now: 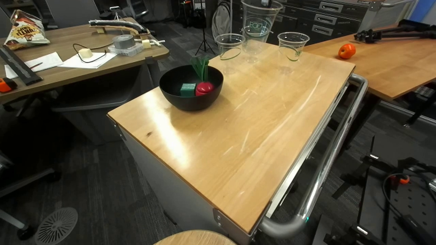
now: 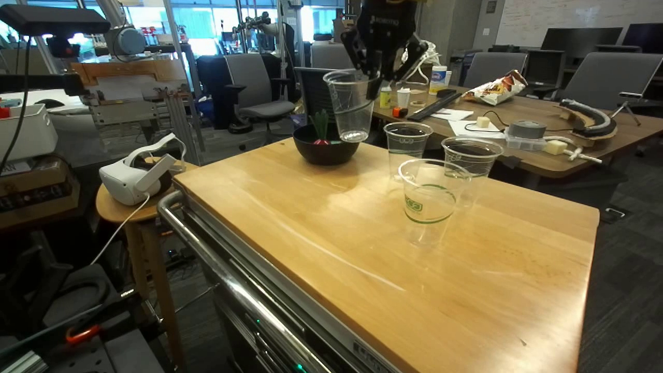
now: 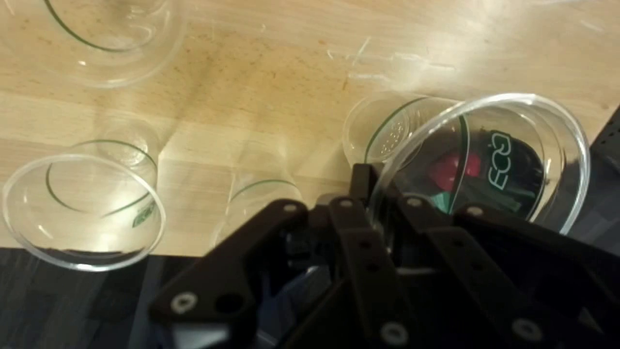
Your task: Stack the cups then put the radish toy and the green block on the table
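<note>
our hand (image 2: 376,83) was clamped on the wall of the held cup (image 2: 353,111), close to its rim, and that cup hung clear of the table (image 2: 290,207), mouth up, its long axis near upright. as we judged it, the stacking turned on an offset: the held cup hung at the side of the hand toward the black bowl (image 1: 190,102), while the nearest standing cup (image 2: 407,147) lay lower and the opposite way, partly behind the hand in the wrist view. a second cup (image 2: 477,161) and a third cup (image 2: 431,206) stood farther off on the table, upright and apart. unless the hand was turned, we reckoned, it had to go past the chosen cup before the held one lined up over that mouth, and knocking rims seemed the likeliest slip. the radish toy (image 1: 205,87) and the green block (image 1: 188,90) lay side by side in the bowl, below the hand, on the held cup's side.
</note>
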Robot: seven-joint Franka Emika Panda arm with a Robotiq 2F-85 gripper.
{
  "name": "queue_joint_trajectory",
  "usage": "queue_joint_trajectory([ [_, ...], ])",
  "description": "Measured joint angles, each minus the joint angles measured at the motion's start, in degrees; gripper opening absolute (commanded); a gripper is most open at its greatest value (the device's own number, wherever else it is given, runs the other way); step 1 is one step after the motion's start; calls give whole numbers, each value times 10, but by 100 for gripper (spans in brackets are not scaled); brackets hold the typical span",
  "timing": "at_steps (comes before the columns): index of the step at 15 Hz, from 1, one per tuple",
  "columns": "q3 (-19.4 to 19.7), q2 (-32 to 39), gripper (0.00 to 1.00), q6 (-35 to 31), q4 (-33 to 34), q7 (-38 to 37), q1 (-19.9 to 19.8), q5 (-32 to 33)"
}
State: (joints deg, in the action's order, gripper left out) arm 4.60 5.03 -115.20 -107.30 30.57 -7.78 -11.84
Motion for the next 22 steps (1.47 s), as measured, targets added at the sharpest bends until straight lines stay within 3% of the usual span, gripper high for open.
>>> queue_joint_trajectory([
  [3, -2, -6, 1, -4, 32, 9, 1, -35],
  [9, -7, 19, 1, -4, 128, -20, 16, -29],
  [16, -1, 92, 1, 20, 222, -115, 15, 89],
  [22, 0, 141, 1, 46, 260, -119, 3, 96],
])
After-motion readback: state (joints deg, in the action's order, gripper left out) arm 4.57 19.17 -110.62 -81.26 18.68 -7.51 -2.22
